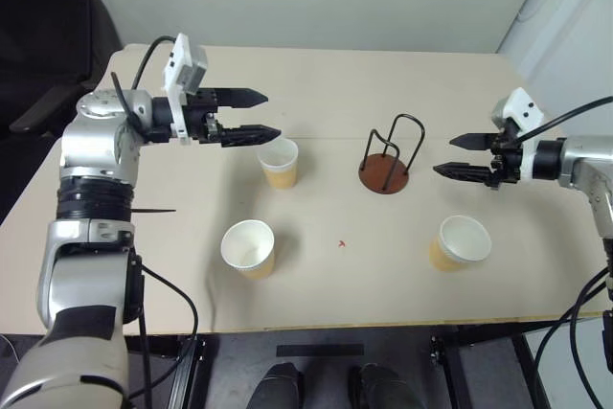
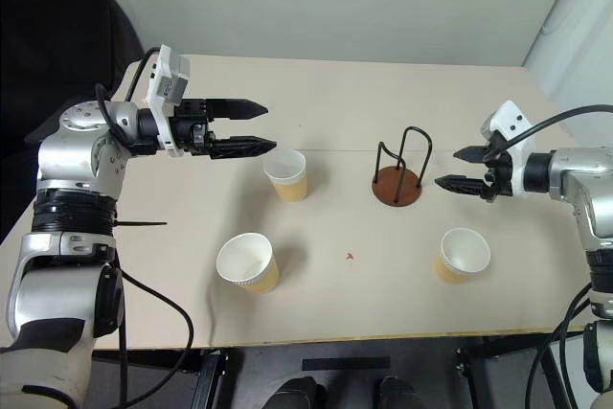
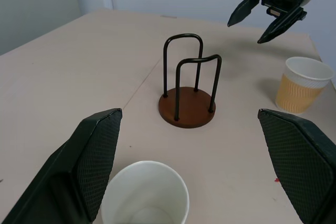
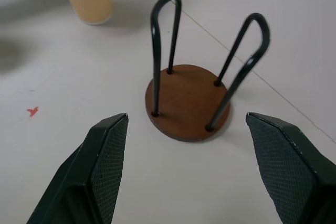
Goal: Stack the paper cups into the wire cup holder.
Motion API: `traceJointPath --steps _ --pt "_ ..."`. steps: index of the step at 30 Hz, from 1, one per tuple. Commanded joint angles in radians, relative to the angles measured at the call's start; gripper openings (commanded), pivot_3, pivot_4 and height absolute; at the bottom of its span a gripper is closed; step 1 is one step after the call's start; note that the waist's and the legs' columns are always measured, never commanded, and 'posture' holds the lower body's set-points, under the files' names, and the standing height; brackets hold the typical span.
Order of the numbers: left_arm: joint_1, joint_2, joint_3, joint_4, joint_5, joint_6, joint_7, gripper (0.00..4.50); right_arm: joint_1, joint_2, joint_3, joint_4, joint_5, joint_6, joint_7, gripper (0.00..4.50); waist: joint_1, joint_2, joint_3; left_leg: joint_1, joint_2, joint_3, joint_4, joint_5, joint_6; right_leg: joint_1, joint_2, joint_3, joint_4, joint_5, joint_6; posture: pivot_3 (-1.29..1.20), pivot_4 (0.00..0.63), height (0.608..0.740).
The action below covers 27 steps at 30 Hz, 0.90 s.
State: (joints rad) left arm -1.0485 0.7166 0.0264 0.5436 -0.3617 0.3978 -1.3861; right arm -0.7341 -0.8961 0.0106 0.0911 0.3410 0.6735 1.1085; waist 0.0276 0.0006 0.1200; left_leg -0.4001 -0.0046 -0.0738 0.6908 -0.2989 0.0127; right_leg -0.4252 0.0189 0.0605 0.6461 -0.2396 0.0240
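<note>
Both hands released: left hand (image 1: 257,115) lines up on the tan paper cup (image 1: 279,162) mid-tabletop, right hand (image 1: 460,156) waits beside the empty brown-based wire cup holder (image 1: 386,168), two cups nearer the front edge.

Silver-grey arm shells with black joint bands; white camera blocks at the wrists; black cables; black textured jaws.

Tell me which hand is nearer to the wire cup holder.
Right. The right hand hangs open just beside the wire cup holder, facing it. The left hand is farther off on the other side, open over a paper cup.
</note>
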Motion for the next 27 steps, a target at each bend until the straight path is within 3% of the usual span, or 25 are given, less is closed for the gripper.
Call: traceJointPath --steps 1,27 --pt "-0.009 0.009 0.02 -0.038 -0.006 -0.008 0.008 4.47 -0.024 0.019 0.004 -0.031 0.008 0.002 -0.005 3.64 0.0 0.0 0.0 0.0 0.0 0.0 0.0 0.0 0.0 0.0 0.0 0.0 0.0 0.0 0.0 0.0 0.15 0.74" --pt "-0.016 0.019 0.038 -0.032 -0.015 -0.013 0.027 4.47 -0.082 0.192 0.072 0.059 -0.089 -0.066 -0.118 3.64 -0.001 0.0 0.0 0.0 0.0 -0.001 0.0 0.0 0.0 0.0 0.0 0.0 0.0 0.0 0.0 0.0 0.15 0.74"
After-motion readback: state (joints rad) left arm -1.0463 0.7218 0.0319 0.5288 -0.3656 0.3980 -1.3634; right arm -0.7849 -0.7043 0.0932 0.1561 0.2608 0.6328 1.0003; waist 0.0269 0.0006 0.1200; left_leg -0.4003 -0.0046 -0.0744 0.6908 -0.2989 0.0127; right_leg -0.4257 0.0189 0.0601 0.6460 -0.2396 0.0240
